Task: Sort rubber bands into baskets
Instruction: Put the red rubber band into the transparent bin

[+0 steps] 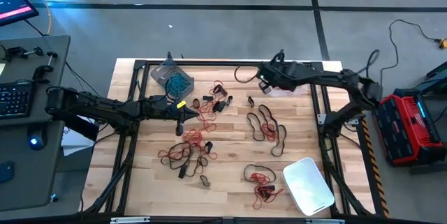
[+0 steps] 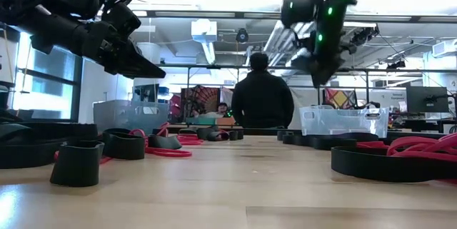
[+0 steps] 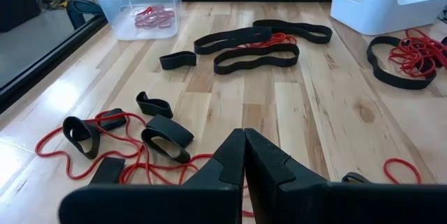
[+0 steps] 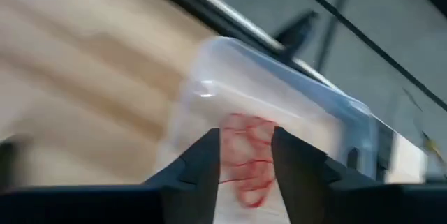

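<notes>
Red and black rubber bands lie scattered over the wooden table, and more lie right of the middle. A grey-tinted basket at the far left holds teal bands. A clear basket at the far side holds red bands. My right gripper moves partly open above it, with those bands showing through the gap between its fingers. A whitish basket stands near the right front. My left gripper hangs shut and empty above the bands left of the middle.
A black frame runs round the table's edges. Thick black bands lie between the two arms. Beyond the table's far edge a person stands, seen from behind in the low view. Bare wood shows at the near middle.
</notes>
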`<state>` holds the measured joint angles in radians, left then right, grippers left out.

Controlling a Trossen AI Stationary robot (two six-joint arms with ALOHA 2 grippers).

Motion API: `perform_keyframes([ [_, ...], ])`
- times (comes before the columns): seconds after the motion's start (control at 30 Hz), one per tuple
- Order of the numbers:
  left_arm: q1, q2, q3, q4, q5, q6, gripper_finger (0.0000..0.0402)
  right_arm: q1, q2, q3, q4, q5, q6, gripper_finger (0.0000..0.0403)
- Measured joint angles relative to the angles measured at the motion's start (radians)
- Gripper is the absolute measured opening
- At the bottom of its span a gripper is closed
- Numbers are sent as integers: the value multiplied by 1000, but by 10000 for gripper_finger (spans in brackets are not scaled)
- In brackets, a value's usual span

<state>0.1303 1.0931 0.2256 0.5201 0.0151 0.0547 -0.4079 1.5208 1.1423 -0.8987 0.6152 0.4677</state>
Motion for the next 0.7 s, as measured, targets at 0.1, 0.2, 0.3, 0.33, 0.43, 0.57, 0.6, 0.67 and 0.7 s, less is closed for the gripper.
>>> perform_keyframes([
  [0.1, 0, 0, 0, 0, 0, 0, 0, 85, -53, -3, 8, -59, -8, 61],
  [0.2, 0, 0, 0, 0, 0, 1, 0, 191, -96, -33, 17, -72, -5, 12],
  [0.3, 0, 0, 0, 0, 0, 1, 0, 307, -112, -73, 18, -83, 4, 16],
  [0.33, 0, 0, 0, 0, 0, 1, 0, 343, -112, -86, 20, -101, 6, 24],
  [0.43, 0, 0, 0, -1, 0, 1, 0, 451, -107, -130, 52, -171, 47, 45],
  [0.57, 0, 0, 0, -2, 0, 1, 0, 582, -106, -185, 165, -288, 75, 65],
  [0.6, 0, 0, 0, -2, 0, 1, 0, 615, -106, -193, 198, -316, 76, 69],
  [0.67, 0, 0, 0, -2, 0, 1, 0, 670, -106, -206, 257, -373, 85, 76],
  [0.7, 0, 0, 0, -2, 0, 1, 0, 696, -105, -210, 282, -397, 95, 80],
])
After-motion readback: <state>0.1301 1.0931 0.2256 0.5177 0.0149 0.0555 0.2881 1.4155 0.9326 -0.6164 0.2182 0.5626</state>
